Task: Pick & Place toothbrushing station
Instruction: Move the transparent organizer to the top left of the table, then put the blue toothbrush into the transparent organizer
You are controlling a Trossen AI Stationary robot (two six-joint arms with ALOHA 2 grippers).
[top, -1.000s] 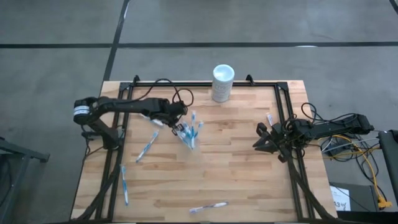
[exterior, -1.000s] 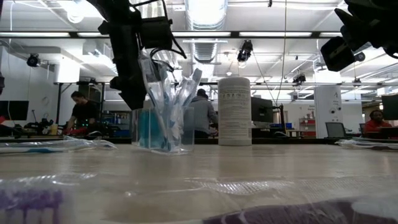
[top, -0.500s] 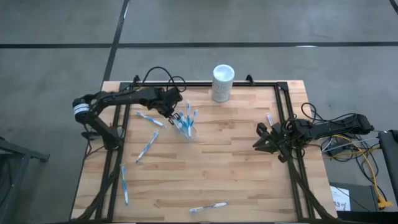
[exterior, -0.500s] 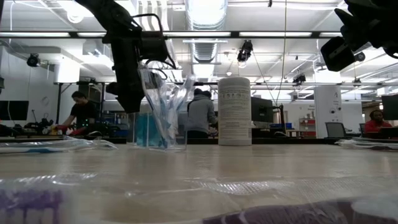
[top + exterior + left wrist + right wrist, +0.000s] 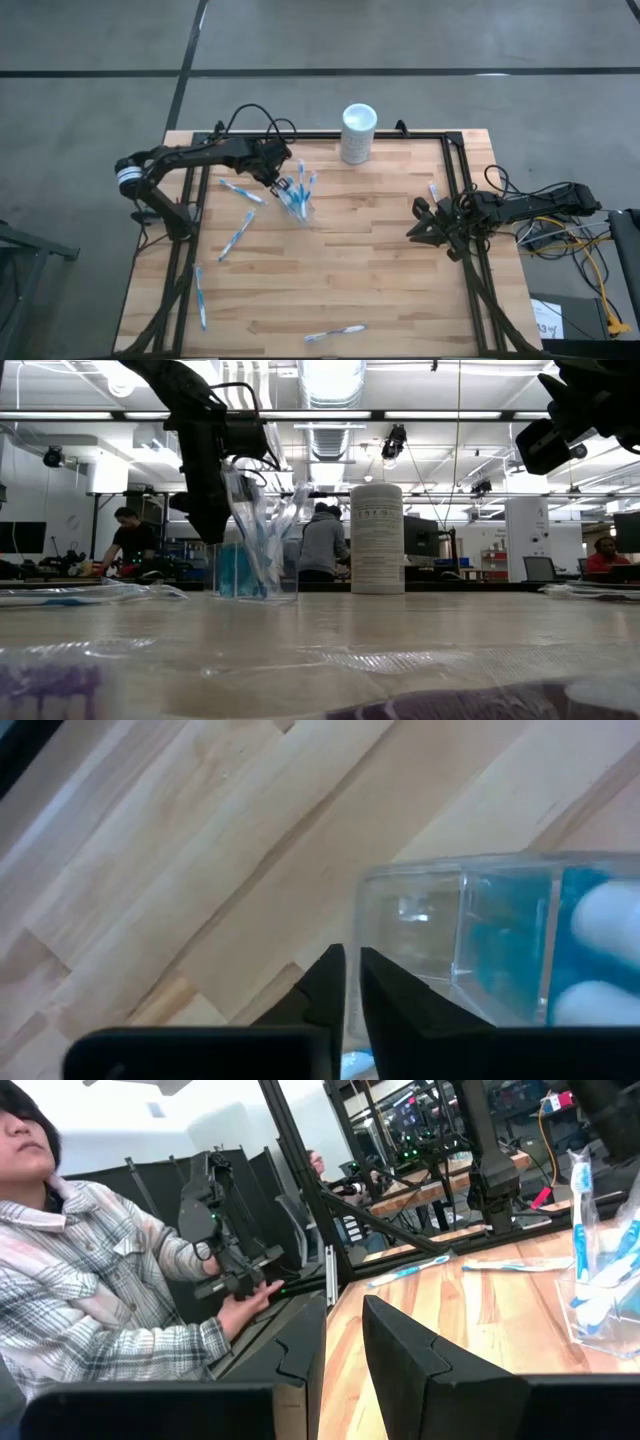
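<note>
The small clear plastic cup (image 5: 302, 209), filled with thin blue-and-white toothbrushes (image 5: 296, 192), is placed on the light wooden table (image 5: 380, 270) in its far left part, near the tall white cylinder container (image 5: 358, 133) but apart from it. The left gripper (image 5: 280, 183) is found just at the cup's rim; in the left wrist view its dark fingers (image 5: 326, 982) are seen with only a thin gap between them, beside the cup wall (image 5: 470, 930), and whether the wall is pinched cannot be told. The cup can be tipped if the gripper is pulled sideways, since the tall brushes probably make it top-heavy, and a brush may be caught and dragged out. Loose toothbrushes (image 5: 236, 234) are lying on the left side and one (image 5: 335, 332) near the front edge, so low moves there can push them off. The middle of the table is free for moving. The right gripper (image 5: 418, 226) is kept at the right frame rail, its fingers a little apart and holding nothing.
</note>
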